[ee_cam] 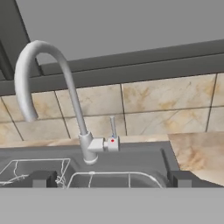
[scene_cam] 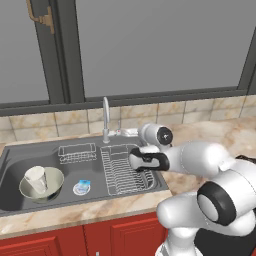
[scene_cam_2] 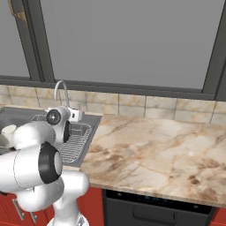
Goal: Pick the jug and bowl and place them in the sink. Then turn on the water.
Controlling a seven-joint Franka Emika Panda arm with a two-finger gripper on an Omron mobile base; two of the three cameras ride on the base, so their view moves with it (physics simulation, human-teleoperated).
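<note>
Jug (scene_cam: 36, 179) & bowl (scene_cam: 42, 184) sit in sink (scene_cam: 15, 160). Claw (ee_cam: 111, 178) wide open, aimed at faucet (ee_cam: 52, 87) lever (ee_cam: 113, 127); risk: fingers straddle lever w/o pushing it.

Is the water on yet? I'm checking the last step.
Off. No stream leaves the faucet spout in the hand view, and its lever stands upright, untouched, ahead of the open gripper.

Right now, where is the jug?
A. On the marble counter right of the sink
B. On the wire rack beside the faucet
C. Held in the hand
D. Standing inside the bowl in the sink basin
D: the jug stands inside the bowl in the sink basin.
</note>
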